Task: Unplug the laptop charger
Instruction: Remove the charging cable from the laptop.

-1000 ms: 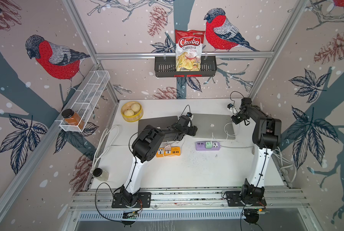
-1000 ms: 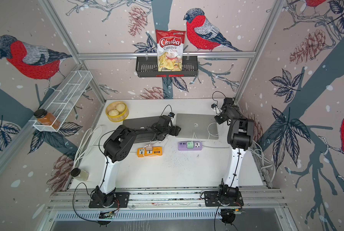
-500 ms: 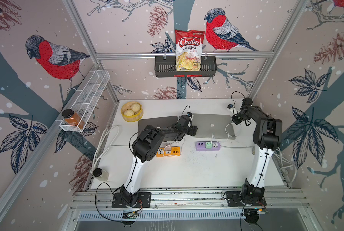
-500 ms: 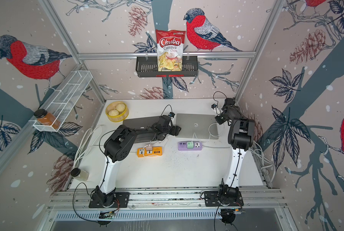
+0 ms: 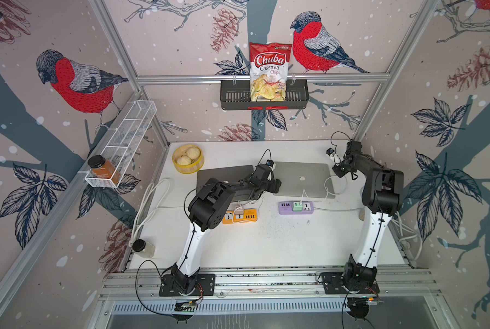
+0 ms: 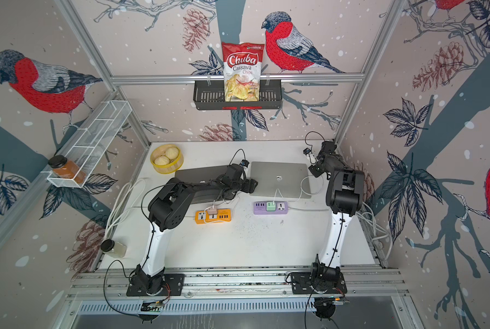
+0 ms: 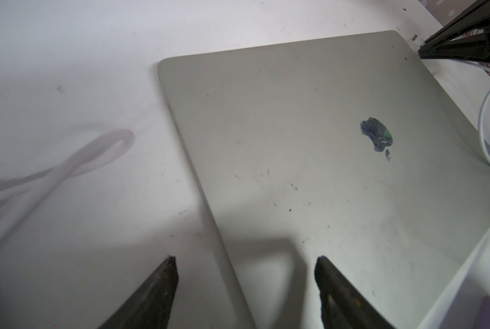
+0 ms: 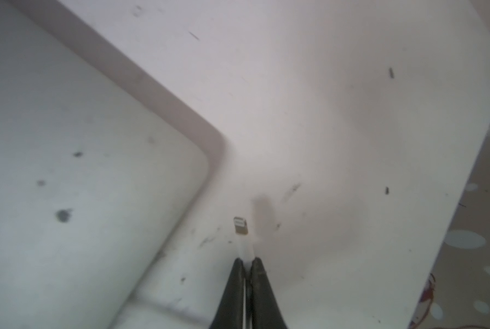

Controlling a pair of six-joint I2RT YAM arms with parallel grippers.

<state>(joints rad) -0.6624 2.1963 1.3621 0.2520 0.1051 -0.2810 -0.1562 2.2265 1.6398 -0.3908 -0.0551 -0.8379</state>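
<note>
On the white worktop [image 5: 266,245] the closed silver laptop [image 5: 300,178] lies flat, with the left gripper [image 7: 245,262] spread wide astride one side edge; I cannot tell whether it is pressing down. The right gripper [image 8: 247,260] is pinched tight on the white charger connector [image 8: 241,225], whose metal tip hangs free just beside the laptop's corner. The plug looks out, so draw it straight away, lower it to the worktop, and only then release.

Wallpaper [image 5: 167,37] all round w/ red birds [image 5: 75,85], pine cones [image 5: 223,31], dark branches [image 5: 24,122]. Alu frame bar [image 5: 181,79] across the back. White table [image 5: 280,242] below, bit scuffed, evenly lit. Metal rails [image 5: 266,273] at front edge.
</note>
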